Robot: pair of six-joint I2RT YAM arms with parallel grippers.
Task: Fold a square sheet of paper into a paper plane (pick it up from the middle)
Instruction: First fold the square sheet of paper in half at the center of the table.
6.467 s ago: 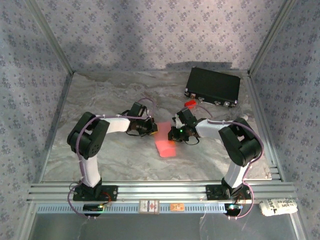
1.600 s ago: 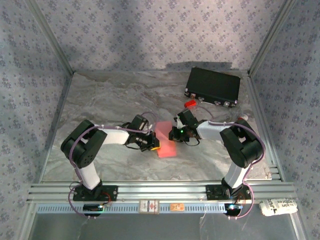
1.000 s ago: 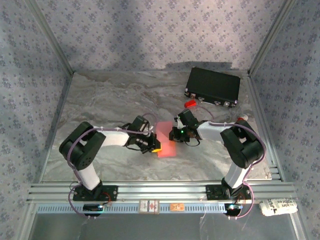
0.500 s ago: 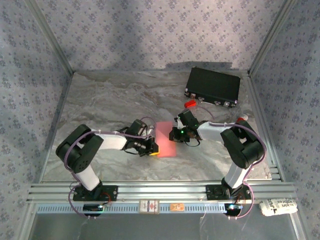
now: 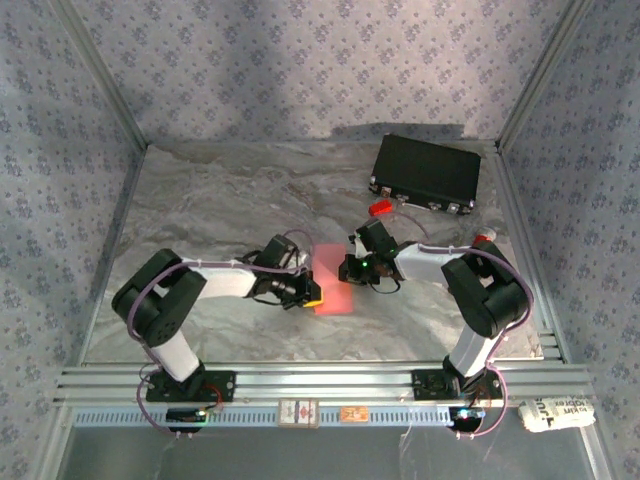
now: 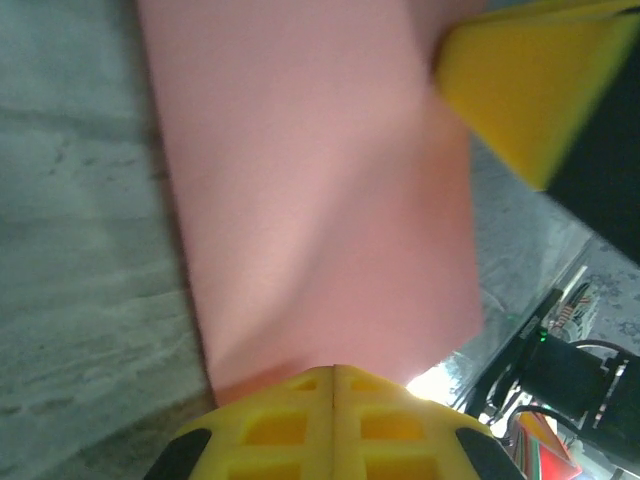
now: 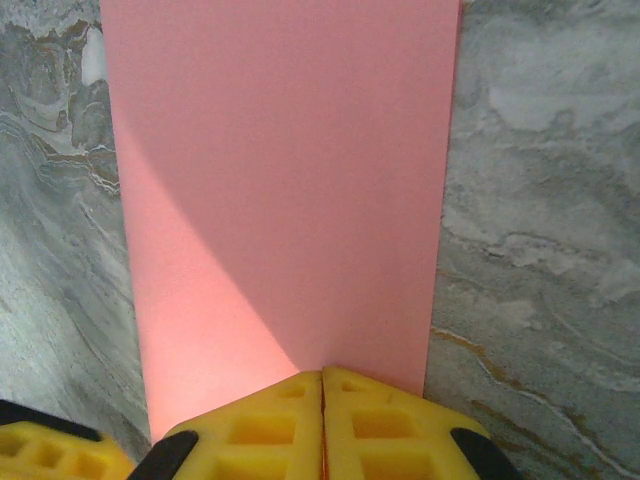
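Top external: the salmon-pink paper [image 5: 334, 282] lies flat on the marbled bench [image 5: 220, 200], a narrow rectangle between the two hands. The left hand [image 5: 313, 293] meets its left edge and the right hand [image 5: 346, 268] its right edge. A black case [image 5: 427, 170] sits far right, with a small red block [image 5: 380, 208] just in front of it.

Left wrist: the left hand [image 6: 334, 395] has its yellow pads pressed together, tips at the paper's near edge.

Right wrist: the right hand [image 7: 322, 400] is likewise pressed together, tips on the paper's near edge, nothing pinched between them.
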